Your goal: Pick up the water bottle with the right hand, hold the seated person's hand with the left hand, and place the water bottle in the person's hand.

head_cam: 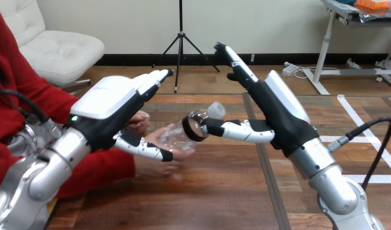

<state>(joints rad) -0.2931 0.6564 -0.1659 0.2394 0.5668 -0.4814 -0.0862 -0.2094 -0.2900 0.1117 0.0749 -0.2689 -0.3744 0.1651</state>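
clear plastic water bottle (176, 136), one, is lying in the person's hand (152, 165); left hand (112, 103) and right hand (275, 110) are hovering open-fingered.

a wooden table (217, 196) of dark brown planks is seen, its boards laid crosswise. a narrow dark seam (261, 158) is cut through the top from 12 o'clock down to about 5 o'clock. strips of white tape (351, 109) are stuck on the surface at 3 o'clock: one is run slantwise toward the 4 o'clock edge, and two shorter strips are laid beside it, running left to right. at 9 o'clock a forearm in a red sleeve (100, 170) is seen, reaching in from the table's left side. whether the person's hand (152, 166) at its end is touching the wood cannot be told; a shadow is cast beneath it near the middle.
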